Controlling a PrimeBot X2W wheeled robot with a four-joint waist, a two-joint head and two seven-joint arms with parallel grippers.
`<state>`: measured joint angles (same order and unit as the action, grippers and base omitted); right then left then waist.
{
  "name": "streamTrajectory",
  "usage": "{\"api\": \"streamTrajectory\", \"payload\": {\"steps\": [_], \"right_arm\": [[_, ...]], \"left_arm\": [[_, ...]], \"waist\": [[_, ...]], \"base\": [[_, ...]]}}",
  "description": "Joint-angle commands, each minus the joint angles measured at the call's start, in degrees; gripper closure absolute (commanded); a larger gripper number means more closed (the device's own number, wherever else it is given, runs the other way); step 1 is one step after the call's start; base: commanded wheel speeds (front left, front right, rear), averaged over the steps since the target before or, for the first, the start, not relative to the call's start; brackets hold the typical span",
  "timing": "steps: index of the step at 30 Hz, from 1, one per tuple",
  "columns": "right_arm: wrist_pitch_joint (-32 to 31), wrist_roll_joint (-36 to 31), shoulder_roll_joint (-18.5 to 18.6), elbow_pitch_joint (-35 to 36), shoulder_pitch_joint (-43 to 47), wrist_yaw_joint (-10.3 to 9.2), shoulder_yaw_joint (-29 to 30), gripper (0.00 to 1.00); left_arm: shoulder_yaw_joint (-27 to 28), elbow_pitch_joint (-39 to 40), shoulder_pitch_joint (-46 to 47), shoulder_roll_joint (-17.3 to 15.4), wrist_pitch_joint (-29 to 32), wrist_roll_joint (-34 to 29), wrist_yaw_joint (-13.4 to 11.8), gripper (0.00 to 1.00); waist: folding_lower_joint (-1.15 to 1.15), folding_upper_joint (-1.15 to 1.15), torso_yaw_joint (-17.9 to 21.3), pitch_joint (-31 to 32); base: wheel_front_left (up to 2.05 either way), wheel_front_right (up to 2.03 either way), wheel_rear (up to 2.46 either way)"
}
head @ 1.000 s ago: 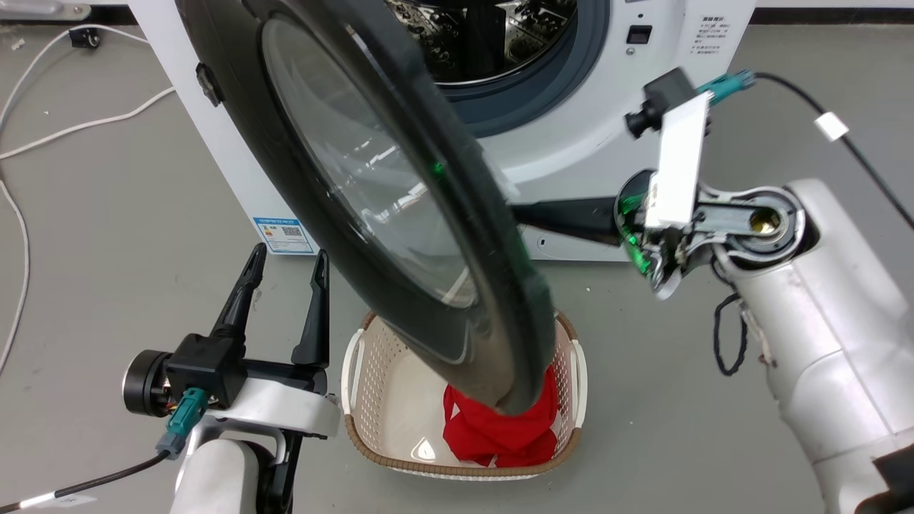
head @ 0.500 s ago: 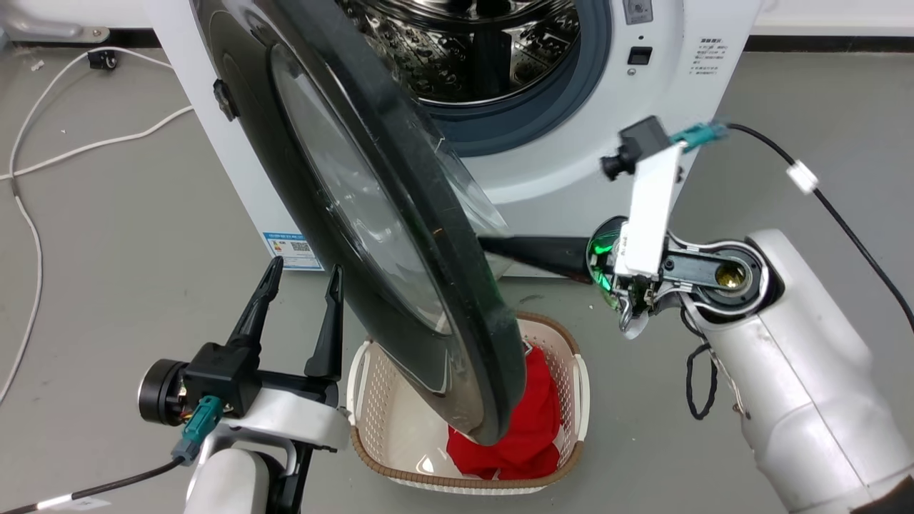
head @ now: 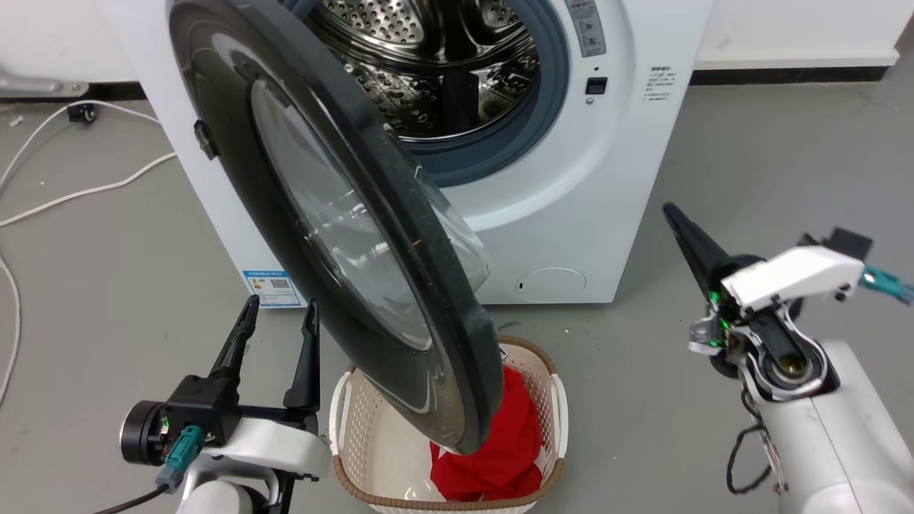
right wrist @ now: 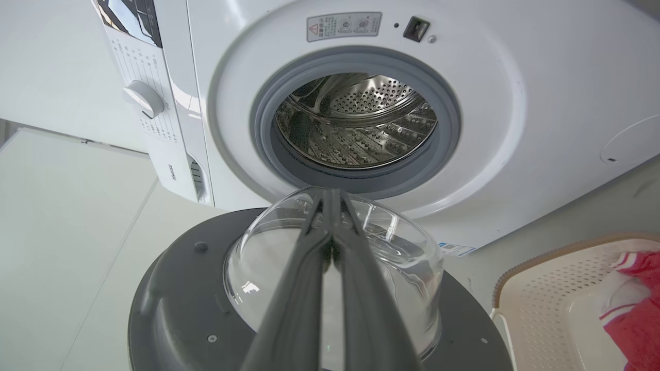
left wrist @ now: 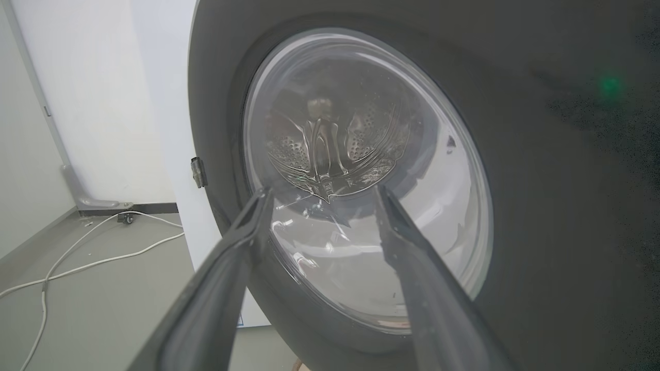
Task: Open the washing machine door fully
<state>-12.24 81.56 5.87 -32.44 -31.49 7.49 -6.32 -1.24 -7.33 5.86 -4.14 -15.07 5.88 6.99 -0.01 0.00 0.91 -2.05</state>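
one washing machine (head: pixel 571 214), one washing machine door (head: pixel 335 235), one basket (head: pixel 357 435), one red cloth (head: pixel 514 442), two grippers. the door stands swung out from the machine's front, hinged at the machine's left side, leaving the steel drum (head: pixel 428 64) mouth uncovered. the left gripper (head: pixel 281 303) is in front of the machine's lower left corner, fingers spread wide and holding nothing, pointing at the door's outer glass and just beside its rim; i cannot tell whether they touch it. the right gripper (head: pixel 671 212) is off the machine's right side, fingers pressed together with nothing between them, well apart from the door. the basket sits on the floor in front of the machine, under the door's free edge, with the red cloth inside.
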Motion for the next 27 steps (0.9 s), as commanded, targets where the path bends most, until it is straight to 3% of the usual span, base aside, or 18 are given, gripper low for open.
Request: {"api": "streamTrajectory", "payload": {"steps": [1, 3, 4, 6, 7, 11, 16, 20, 27], "right_arm": [[2.11, -0.31, -0.18, 0.50, 2.29, 0.00, 1.40, 1.00], [4.36, -0.62, -0.09, 1.41, 4.60, 0.00, 2.77, 1.00], [5.20, 0.33, -0.51, 1.79, 5.95, 0.00, 3.80, 0.89], [7.64, -0.92, -0.56, 3.16, 7.96, 0.00, 4.78, 0.35], [8.92, -1.57, -0.62, 4.08, 9.05, 0.00, 5.00, 0.00], [15.02, -6.11, -0.92, 7.75, 13.96, 0.00, 5.37, 0.00], [24.63, -21.49, 1.13, 11.83, 18.37, 0.00, 3.79, 0.00], [27.19, -41.56, 2.81, 15.88, 20.28, 0.00, 5.42, 0.00], [27.38, -72.55, -1.07, 28.64, 23.83, -0.01, 11.15, 0.00]], "left_arm": [[0.51, 0.12, -0.62, -0.11, -0.15, 0.22, -0.25, 0.00], [0.97, -0.01, -1.00, -0.15, -0.15, 0.33, -0.35, 0.00], [1.17, -0.11, -1.05, -0.20, -0.15, 0.34, -0.40, 0.00], [1.51, -0.20, -0.97, -0.17, -0.15, 0.28, -0.41, 0.00], [1.66, -0.20, -0.91, -0.15, -0.15, 0.30, -0.44, 0.00], [2.27, -0.38, -0.80, -0.10, -0.15, 0.37, -0.52, 0.00], [2.42, -0.65, -1.15, -0.05, -0.15, 0.10, -0.48, 0.00], [2.61, -0.67, -1.19, 0.06, -0.15, 0.12, -0.62, 0.00], [2.80, -0.04, -0.92, 0.15, -0.15, -0.16, -0.77, 0.00]], "waist": [[0.01, 0.00, 0.71, 0.38], [0.01, 0.00, 1.17, 0.57], [0.01, 0.00, 1.35, 0.62], [0.01, 0.00, 1.58, 0.62], [0.01, 0.00, 1.64, 0.55], [0.01, 0.00, 1.87, 0.49], [0.01, 0.00, 1.99, 0.38], [0.01, 0.00, 1.88, 0.51], [0.01, 0.00, 1.42, 0.84]], "base": [[0.00, 0.00, 0.00], [0.00, 0.00, 0.00], [0.00, 0.00, 0.00], [0.00, 0.00, 0.00], [0.00, 0.00, 0.00], [0.00, 0.00, 0.00], [0.00, 0.00, 0.00], [0.00, 0.00, 0.00], [0.00, 0.00, 0.00]]}}
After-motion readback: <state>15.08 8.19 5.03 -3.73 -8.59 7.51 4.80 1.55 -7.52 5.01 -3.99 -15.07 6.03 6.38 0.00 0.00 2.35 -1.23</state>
